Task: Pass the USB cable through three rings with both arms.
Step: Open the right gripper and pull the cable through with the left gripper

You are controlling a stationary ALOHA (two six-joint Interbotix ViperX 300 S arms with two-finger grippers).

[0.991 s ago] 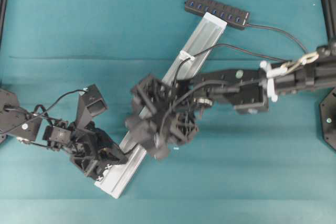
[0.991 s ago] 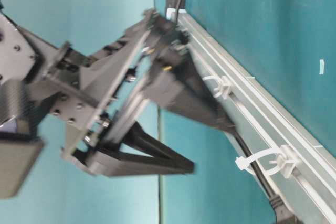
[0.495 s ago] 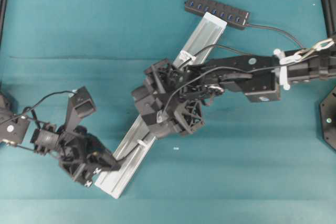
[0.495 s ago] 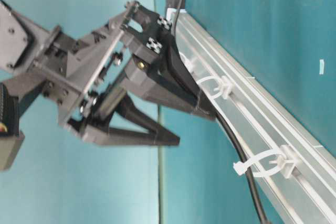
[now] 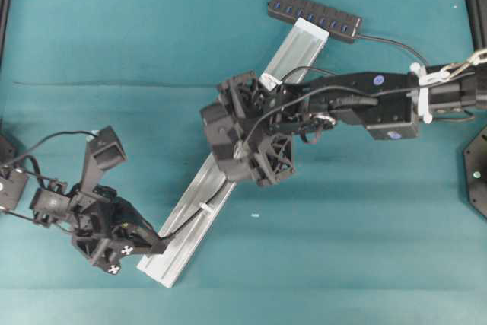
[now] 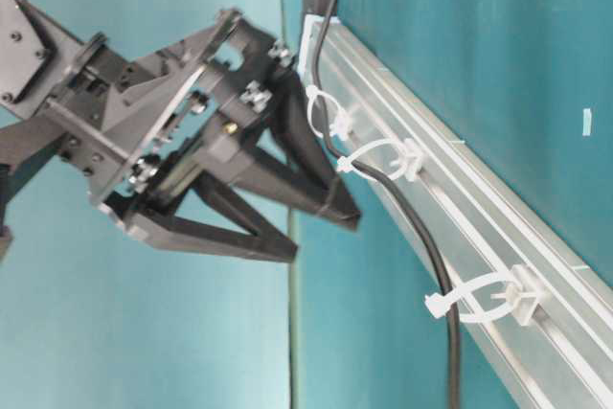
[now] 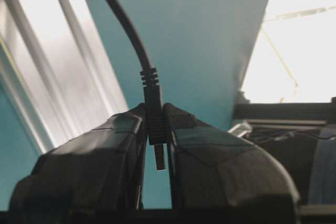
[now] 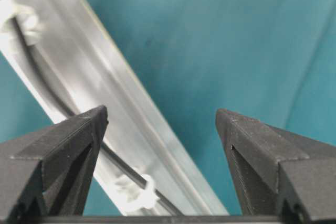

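From overhead, my right gripper [image 5: 247,159] covers the middle of the silver rail [image 5: 190,226], so the middle ring and the USB cable [image 5: 186,226] there are hidden. My right arm runs off the right edge, my left arm off the left edge. In the table-level view the cable drops out of the bottom edge, and in my right wrist view the rings [image 8: 134,192] are blurred.

A black multi-port hub [image 5: 313,16] sits at upper centre; the silver rail [image 5: 190,222] runs diagonally over the teal tabletop [image 5: 114,51].
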